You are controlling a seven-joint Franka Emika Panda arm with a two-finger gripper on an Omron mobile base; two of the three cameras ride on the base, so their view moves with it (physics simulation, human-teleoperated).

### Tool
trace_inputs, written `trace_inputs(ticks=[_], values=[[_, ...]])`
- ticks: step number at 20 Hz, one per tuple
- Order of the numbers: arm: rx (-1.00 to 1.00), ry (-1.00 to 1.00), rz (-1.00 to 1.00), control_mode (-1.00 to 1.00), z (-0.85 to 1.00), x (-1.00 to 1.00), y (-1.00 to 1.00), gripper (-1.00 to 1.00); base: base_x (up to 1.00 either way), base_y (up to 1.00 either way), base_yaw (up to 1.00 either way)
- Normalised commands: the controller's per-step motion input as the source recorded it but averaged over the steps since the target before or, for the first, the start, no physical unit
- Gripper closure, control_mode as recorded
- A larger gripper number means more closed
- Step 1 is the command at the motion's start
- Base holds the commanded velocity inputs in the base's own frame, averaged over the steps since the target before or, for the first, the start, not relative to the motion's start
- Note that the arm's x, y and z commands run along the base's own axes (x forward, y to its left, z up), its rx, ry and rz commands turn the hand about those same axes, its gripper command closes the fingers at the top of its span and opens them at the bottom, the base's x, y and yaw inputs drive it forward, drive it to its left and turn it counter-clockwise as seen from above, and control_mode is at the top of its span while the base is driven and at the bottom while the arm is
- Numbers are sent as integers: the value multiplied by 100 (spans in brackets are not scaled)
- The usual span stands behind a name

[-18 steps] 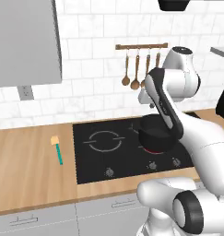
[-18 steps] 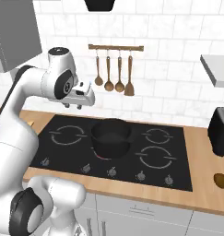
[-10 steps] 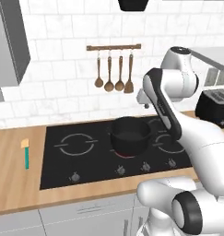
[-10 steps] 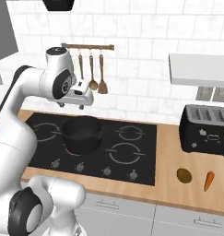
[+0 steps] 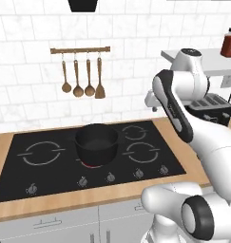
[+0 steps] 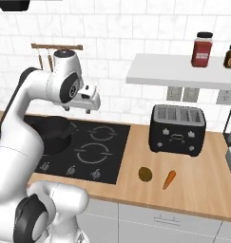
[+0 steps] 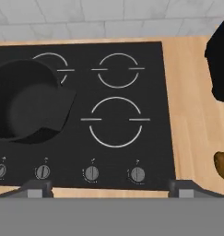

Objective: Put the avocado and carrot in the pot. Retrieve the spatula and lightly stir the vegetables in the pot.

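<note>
The black pot stands in the middle of the hob, and in the hand view the pot lies left of centre with a dark inside. The avocado and the orange carrot lie side by side on the wooden counter right of the hob. The avocado also shows at the hand view's right edge. My gripper hangs high above the hob's right burners, pointing down. Seen from the hand, the gripper is open with nothing between its fingertips. The spatula is out of view.
A black toaster stands on the counter behind the avocado and carrot, under a white shelf carrying jars. Brown wooden spoons and a wooden spatula hang on a wall rail. The hob's knobs run along its front edge.
The whole picture has slid left, so the base has moved right along the counter. The toaster, avocado and carrot have come into view, and the spatula has left it.
</note>
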Motion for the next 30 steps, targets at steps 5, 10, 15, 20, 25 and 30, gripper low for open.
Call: trace_inputs(ticks=[5,10,15,20,25,30], values=[[-5,7,-4,-100,-60,-10,-21,-100,0,0,0],[0,14,-1,-100,-100,-31,-47,-100,0,0,0],[0,7,0,-100,-99,-20,-45,-100,0,0,0],[-5,13,0,-100,-97,0,-92,-100,0,0,0],[-3,2,0,-100,-68,22,-77,-100,0,0,0],[0,2,0,-100,-3,2,-26,-100,0,0,0]])
